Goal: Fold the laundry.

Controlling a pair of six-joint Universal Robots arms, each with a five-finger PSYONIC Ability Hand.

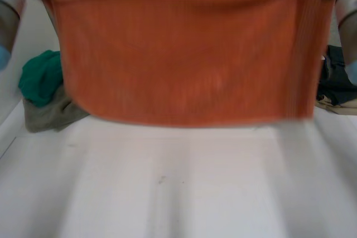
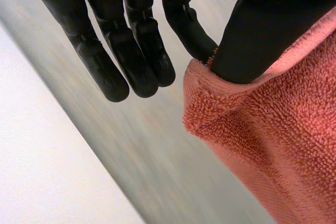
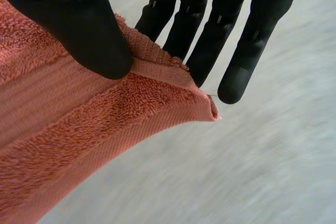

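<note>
Head view first: what is the surface [image 1: 178,188] like, and the room?

White and flat. It runs from the near edge up to the hanging orange towel [image 1: 184,54], which hides the room behind it.

Where exactly is the towel?

It is held up in the air over the far half of the surface and spread flat towards the camera. I cannot tell whether its lower hem touches the surface.

Which way does it run?

Its long axis is level and goes from the left arm [image 1: 8,9] across to the right arm [image 1: 348,20]. The short side hangs straight down. The upper edge is stretched fairly taut between the two arms.

And the hands?

In the left wrist view, the left hand [image 2: 262,30] pinches one upper corner of the towel [image 2: 273,145] between its thumb and one finger. The other fingers [image 2: 142,45] hang straight, clear of the cloth. In the right wrist view, the right hand [image 3: 79,19] presses its thumb on the other corner, clamping the hem of the towel [image 3: 79,135] against its fingers.

How many things in all?

There is one towel. At the surface's left edge are two cloths, a green cloth [image 1: 42,76] lying on a grey cloth [image 1: 50,115]. At the right edge are two cloths, a dark cloth [image 1: 337,79] lying on a tan cloth.
</note>
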